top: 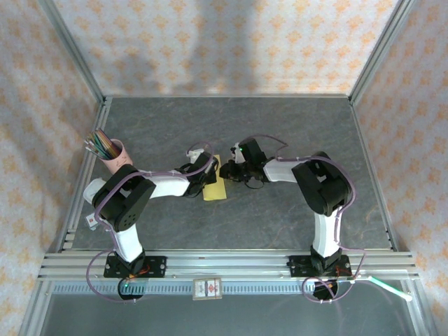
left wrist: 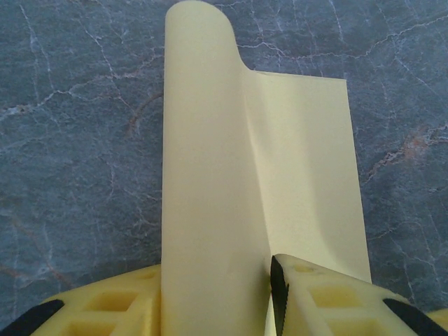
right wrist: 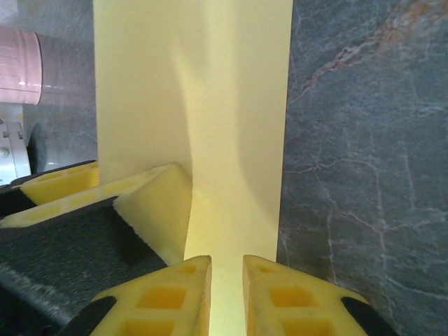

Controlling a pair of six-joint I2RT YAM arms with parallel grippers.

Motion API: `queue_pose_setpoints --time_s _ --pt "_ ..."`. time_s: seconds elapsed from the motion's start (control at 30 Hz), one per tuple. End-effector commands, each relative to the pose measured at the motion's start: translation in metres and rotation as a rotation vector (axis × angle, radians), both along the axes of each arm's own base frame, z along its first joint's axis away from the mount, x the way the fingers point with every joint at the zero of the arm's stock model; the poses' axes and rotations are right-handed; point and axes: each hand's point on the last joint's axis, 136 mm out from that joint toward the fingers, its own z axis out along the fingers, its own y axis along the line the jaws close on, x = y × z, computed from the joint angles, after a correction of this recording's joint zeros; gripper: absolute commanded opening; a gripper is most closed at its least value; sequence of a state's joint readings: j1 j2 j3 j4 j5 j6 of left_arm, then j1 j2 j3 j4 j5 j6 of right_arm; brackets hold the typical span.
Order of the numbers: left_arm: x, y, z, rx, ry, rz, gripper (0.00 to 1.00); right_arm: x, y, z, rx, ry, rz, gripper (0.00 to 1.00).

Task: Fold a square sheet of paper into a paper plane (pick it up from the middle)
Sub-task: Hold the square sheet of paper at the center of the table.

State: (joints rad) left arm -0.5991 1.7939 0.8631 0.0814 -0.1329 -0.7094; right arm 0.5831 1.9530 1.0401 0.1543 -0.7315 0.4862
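Observation:
The yellow square sheet of paper (top: 214,189) lies mid-table between both grippers. In the left wrist view the sheet of paper (left wrist: 308,182) has its right half flat on the table. Its left half stands up as a curled flap. The flap rises through my left gripper (left wrist: 224,280), whose jaws stand apart; it hides part of one finger, and the other finger's black pad (left wrist: 278,294) meets the crease. My right gripper (right wrist: 227,262) hovers over the right side of the sheet (right wrist: 238,140), its fingers a narrow gap apart with paper showing through. A left finger (right wrist: 150,206) rests against the flap.
A pink cup (top: 112,155) holding coloured sticks stands at the left, beside the left arm; the cup (right wrist: 35,66) also sits left of the paper. Dark marbled tabletop (top: 280,126) stretches behind and to the right. Metal frame rails (top: 231,262) run along the table's edges.

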Motion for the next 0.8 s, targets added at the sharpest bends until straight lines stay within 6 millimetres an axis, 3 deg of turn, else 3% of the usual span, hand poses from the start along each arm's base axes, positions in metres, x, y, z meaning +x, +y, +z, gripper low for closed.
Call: queue_pose_setpoints --time_s 0.0,0.3,0.77 --pt "-0.018 0.024 -0.040 0.104 0.106 0.026 0.42 0.001 0.012 0.005 0.032 0.000 0.025 0.19" --pt "-0.018 0.025 -0.039 0.107 0.106 0.028 0.42 -0.001 0.012 -0.004 0.006 0.021 0.026 0.15" --pt "-0.017 0.025 -0.037 0.110 0.102 0.027 0.42 -0.009 -0.011 -0.050 -0.180 0.099 -0.046 0.00"
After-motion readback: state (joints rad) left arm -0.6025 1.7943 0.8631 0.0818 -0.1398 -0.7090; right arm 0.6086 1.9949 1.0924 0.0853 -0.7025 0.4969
